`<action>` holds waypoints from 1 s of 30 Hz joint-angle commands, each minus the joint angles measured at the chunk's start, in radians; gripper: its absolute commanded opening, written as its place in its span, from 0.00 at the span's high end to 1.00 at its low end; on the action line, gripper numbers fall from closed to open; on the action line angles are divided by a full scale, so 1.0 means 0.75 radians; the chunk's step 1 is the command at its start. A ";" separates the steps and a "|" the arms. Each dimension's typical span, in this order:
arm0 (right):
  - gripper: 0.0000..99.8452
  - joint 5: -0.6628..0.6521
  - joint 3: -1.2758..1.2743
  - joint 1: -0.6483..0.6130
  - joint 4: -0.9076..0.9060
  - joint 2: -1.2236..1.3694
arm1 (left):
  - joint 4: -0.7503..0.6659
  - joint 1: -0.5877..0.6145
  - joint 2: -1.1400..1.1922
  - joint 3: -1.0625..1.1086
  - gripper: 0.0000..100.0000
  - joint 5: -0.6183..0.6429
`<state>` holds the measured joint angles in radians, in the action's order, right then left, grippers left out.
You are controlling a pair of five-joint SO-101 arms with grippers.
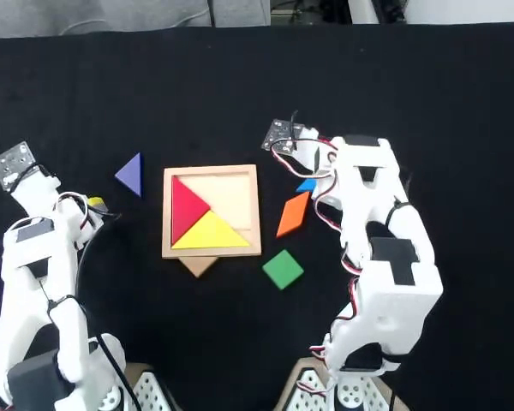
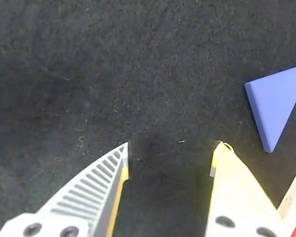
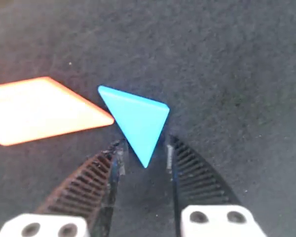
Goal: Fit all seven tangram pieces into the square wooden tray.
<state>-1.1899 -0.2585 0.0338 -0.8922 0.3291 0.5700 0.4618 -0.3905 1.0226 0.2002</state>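
— While the right gripper [image 3: 143, 145] hangs low over the black cloth [image 1: 428, 77], where does the small sky-blue wooden triangle [image 3: 138, 121] lie?
— One pointed corner lies between its two fingers, which stand apart. From above, this triangle is at 2 o'clock from the square wooden tray [image 1: 167, 214], just beside the orange parallelogram [image 3: 39, 111].
— And the left gripper [image 2: 172, 145]?
— Also spread and holding nothing, at 9 o'clock from the tray. The violet triangle [image 2: 276, 103] lies near, at its 1 o'clock.
— Inside the tray?
— A large red triangle [image 1: 187, 210] and a large yellow triangle [image 1: 208, 233]. A green square [image 1: 283, 268] lies outside at 4 o'clock, and a pale wooden triangle [image 1: 197, 265] touches the rim at 6 o'clock.
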 commanded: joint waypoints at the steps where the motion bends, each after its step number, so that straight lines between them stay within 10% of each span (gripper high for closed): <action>1: 0.88 -0.014 0.003 -0.002 0.027 -0.075 | -0.027 0.003 -0.018 -0.007 0.73 0.012; 30: 0.98 0.280 0.204 -0.102 -0.200 -0.169 | -0.027 -0.007 -0.018 -0.007 0.73 0.012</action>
<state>-1.0319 -0.1557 -0.0015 -1.0380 0.2677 0.5700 0.4618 -0.3905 1.0226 0.2002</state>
